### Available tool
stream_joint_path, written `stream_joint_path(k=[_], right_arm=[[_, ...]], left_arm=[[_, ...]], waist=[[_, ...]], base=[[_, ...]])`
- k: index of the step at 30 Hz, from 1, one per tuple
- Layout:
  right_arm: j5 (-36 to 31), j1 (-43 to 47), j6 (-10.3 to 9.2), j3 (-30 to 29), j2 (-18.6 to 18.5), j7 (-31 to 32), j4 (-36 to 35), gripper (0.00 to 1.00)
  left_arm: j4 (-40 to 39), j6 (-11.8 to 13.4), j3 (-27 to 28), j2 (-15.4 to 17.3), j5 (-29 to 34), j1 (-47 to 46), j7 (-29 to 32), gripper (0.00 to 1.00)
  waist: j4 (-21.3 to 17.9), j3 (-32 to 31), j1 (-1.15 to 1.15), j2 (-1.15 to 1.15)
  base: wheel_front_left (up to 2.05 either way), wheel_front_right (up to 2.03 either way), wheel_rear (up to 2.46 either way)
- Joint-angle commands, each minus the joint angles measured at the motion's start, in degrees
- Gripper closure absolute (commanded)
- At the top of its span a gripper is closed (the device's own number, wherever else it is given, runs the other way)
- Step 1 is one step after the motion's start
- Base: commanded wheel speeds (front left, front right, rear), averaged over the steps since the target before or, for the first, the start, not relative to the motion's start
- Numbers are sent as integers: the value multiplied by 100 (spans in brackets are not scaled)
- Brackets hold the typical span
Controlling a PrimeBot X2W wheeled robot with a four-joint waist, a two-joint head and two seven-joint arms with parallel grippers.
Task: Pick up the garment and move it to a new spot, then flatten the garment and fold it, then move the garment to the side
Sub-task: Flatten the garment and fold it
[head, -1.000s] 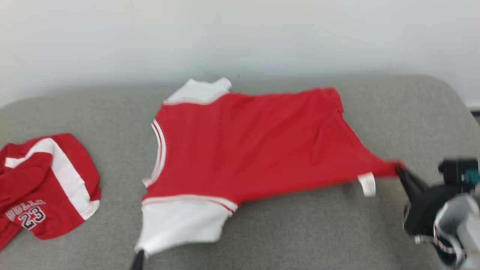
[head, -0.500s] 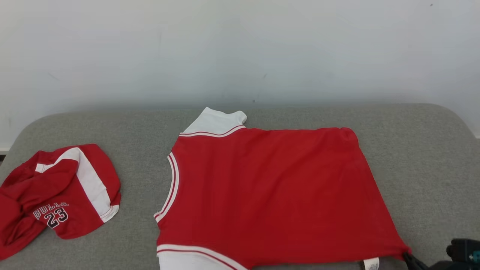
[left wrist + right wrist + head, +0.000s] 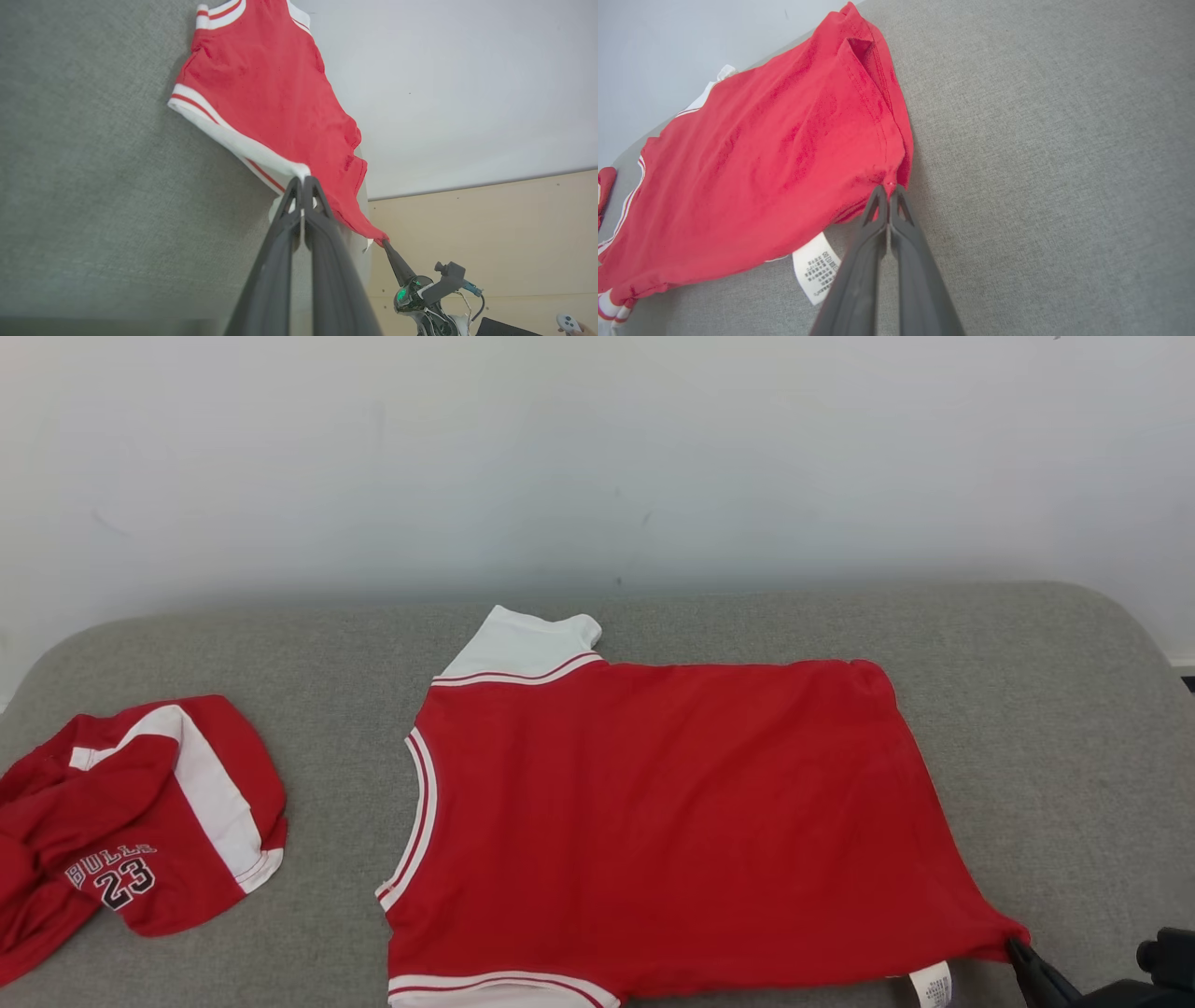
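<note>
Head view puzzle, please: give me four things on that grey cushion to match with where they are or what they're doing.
Things:
1. spread shirt
2. numbered garment
3. care label
4. right hand

Descriptions:
A. bunched at the left end of the cushion
B. shut on the shirt's corner
C. white, poking out under the shirt's edge
D. red, spread across the middle

Pairs: 1-D, 2-A, 3-C, 4-B

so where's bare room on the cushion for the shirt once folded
On the grey cushion, widest bare patch is right of the red shirt. A narrower strip lies between shirt and crumpled jersey. Left end is crowded.
</note>
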Motion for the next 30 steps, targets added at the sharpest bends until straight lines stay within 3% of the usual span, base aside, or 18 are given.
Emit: stream_joint_path(k=[1, 5, 12, 21, 30], right_arm=[[54, -120, 5, 0, 27, -24, -50, 100], [78, -341, 5, 104, 38, -122, -14, 100], [-89, -894, 5, 227, 184, -271, 332, 100], [-475, -1622, 5, 106, 395, -648, 704, 100], [-784, -2037, 5, 218, 474, -916, 966, 100]], left_arm=[[37, -24, -24, -92, 121, -238, -67, 100], [416, -26, -196, -310, 541, -1018, -130, 100], [1413, 475, -401, -988, 1354, -2368, -612, 100], [2482, 1183, -384, -1468, 2306, -3649, -1445, 100], [3038, 1120, -361, -1629, 2777, -4291, -1735, 100]], waist=[[2, 12, 0, 0], [2, 70, 0, 0], [-58, 365, 0, 0], [-135, 974, 0, 0], [-201, 1254, 0, 0]], base=[[0, 0, 0], [0, 0, 0], [0, 0, 0], [0, 0, 0], [0, 0, 0]])
